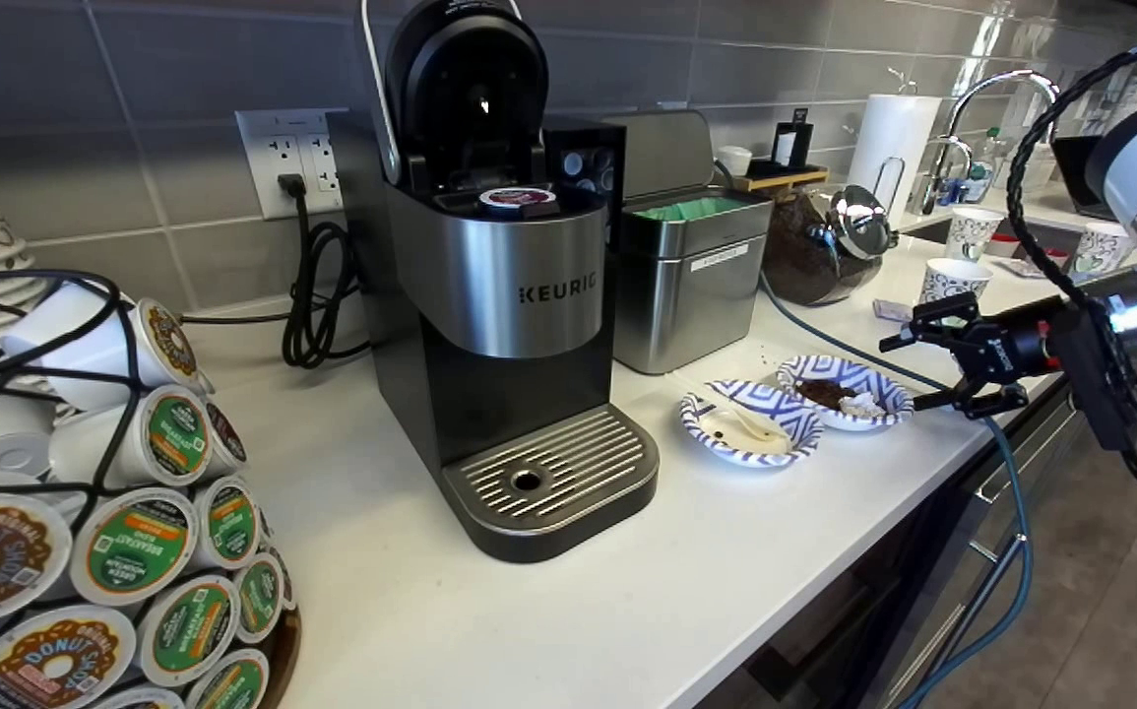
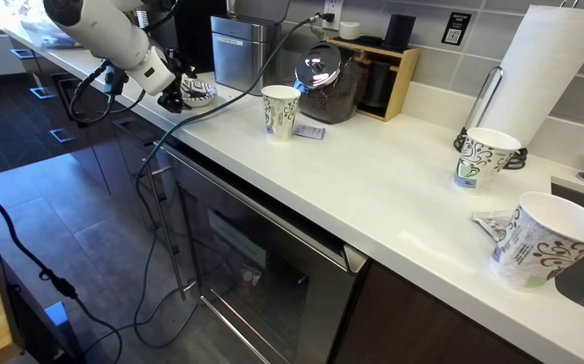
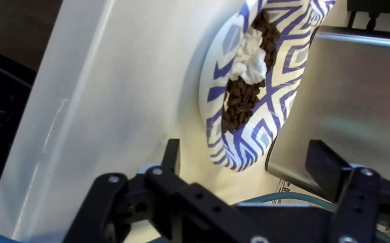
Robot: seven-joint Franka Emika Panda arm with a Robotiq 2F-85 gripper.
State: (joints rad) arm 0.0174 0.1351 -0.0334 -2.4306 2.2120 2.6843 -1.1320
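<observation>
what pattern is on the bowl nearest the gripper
The bowl has blue and white zigzags and diamonds, clearest in the wrist view.

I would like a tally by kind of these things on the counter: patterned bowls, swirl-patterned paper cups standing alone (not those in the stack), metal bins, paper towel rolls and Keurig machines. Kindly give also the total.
Patterned bowls: 2
Single paper cups: 3
Metal bin: 1
Paper towel roll: 1
Keurig machine: 1
Total: 8

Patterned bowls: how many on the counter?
2: the bean bowl nearest the end effector, and the pale-bottomed bowl nearer the Keurig machine. Any nested underneath would be hidden.
</observation>
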